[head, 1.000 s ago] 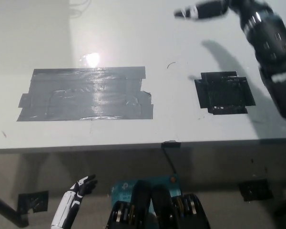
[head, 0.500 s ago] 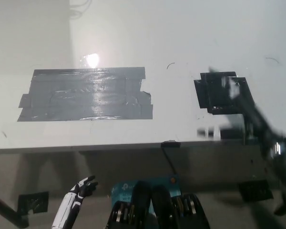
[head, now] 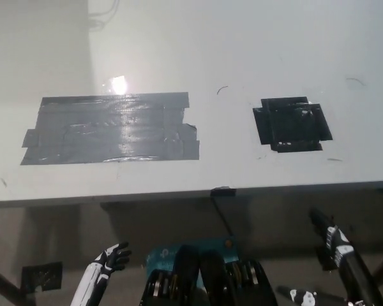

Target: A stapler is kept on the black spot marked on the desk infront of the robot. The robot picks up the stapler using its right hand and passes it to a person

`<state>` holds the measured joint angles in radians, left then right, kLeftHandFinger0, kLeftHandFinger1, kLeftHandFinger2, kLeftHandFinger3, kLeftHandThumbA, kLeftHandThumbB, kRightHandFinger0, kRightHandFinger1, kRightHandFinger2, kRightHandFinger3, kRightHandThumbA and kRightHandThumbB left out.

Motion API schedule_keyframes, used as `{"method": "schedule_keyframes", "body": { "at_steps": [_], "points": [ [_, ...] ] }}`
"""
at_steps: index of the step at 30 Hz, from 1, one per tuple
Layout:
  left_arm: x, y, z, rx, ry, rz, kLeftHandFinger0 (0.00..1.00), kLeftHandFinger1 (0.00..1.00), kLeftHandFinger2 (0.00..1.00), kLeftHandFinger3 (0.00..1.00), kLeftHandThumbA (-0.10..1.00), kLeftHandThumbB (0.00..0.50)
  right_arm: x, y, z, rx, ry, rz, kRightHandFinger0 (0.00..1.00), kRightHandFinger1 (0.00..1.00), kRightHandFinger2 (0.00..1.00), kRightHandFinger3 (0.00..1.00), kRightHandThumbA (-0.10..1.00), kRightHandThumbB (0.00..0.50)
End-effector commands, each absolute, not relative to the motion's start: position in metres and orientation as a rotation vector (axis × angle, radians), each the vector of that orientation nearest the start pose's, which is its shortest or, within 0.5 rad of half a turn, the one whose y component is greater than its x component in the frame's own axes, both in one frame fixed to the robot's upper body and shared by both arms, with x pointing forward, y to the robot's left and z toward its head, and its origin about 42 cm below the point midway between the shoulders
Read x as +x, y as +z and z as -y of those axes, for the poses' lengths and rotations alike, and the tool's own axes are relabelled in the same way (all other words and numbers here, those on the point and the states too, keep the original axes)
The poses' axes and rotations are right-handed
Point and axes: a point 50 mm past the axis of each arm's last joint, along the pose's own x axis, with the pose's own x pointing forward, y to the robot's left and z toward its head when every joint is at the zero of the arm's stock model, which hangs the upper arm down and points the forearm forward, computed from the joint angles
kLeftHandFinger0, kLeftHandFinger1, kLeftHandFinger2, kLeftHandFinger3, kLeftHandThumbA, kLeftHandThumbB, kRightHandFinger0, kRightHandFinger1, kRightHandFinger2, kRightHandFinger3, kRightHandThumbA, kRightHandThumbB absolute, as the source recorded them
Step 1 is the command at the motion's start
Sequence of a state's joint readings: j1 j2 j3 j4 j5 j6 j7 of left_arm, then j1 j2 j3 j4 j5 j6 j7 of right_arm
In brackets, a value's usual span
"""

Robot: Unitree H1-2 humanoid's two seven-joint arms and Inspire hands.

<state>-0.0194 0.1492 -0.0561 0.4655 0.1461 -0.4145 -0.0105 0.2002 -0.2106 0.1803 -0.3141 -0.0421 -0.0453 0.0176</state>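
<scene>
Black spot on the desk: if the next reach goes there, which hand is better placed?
Right. The black right hand hangs below the desk edge, almost directly under the black spot. The white left hand rests low at far left. No stapler shows on the spot.

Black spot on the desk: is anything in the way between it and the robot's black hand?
Nothing lies on the desk between them. The black right hand hangs below the desk's front edge, nearer the robot than the black spot. The spot itself bears nothing.
</scene>
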Motion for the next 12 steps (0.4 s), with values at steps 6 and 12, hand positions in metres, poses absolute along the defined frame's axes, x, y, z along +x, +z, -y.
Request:
{"method": "schedule_keyframes", "body": {
  "at_steps": [6, 12],
  "points": [
    [0.256, 0.006, -0.255, 0.303, -0.125, 0.003, 0.89, 0.8, 0.78, 0.81, 0.99, 0.5, 0.225, 0.076, 0.249, -0.123, -0.004, 0.107, 1.0, 1.0, 1.0, 1.0, 0.9, 0.34],
    [0.255, 0.006, -0.254, 0.325, -0.133, -0.002, 0.87, 0.79, 0.78, 0.82, 1.0, 0.5, 0.225, 0.065, 0.253, -0.161, -0.044, 0.066, 1.0, 1.0, 1.0, 1.0, 0.66, 0.335]
  ]
}}
